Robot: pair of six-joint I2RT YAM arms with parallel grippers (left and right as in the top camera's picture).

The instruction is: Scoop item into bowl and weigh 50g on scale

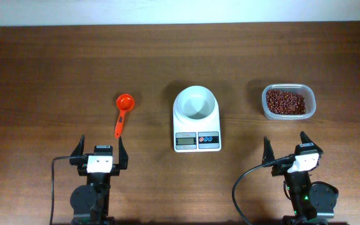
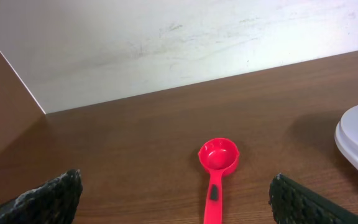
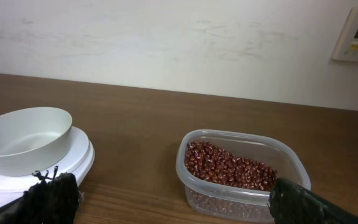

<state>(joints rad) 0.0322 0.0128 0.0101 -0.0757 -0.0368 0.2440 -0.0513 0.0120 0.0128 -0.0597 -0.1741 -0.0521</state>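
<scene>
The white bowl (image 1: 195,103) stands empty on the white scale (image 1: 197,139) at the table's middle; the bowl (image 3: 20,138) also shows at the left of the right wrist view. Dark red-brown beans, the item (image 1: 285,101), lie heaped in a clear plastic tub (image 3: 242,200) at the right. A red scoop (image 1: 122,112) lies left of the scale, cup away from me, handle toward my left gripper (image 1: 99,154). That left gripper (image 2: 176,199) is open and empty, with the scoop (image 2: 217,169) lying ahead between its fingers. My right gripper (image 1: 287,150) is open and empty, short of the tub.
A white wall (image 3: 179,43) runs behind the table's far edge, with a small white wall panel (image 3: 357,34) at the right. Black cables (image 1: 239,187) trail from both grippers near the front edge. Bare brown wood (image 1: 55,81) lies left of the scoop.
</scene>
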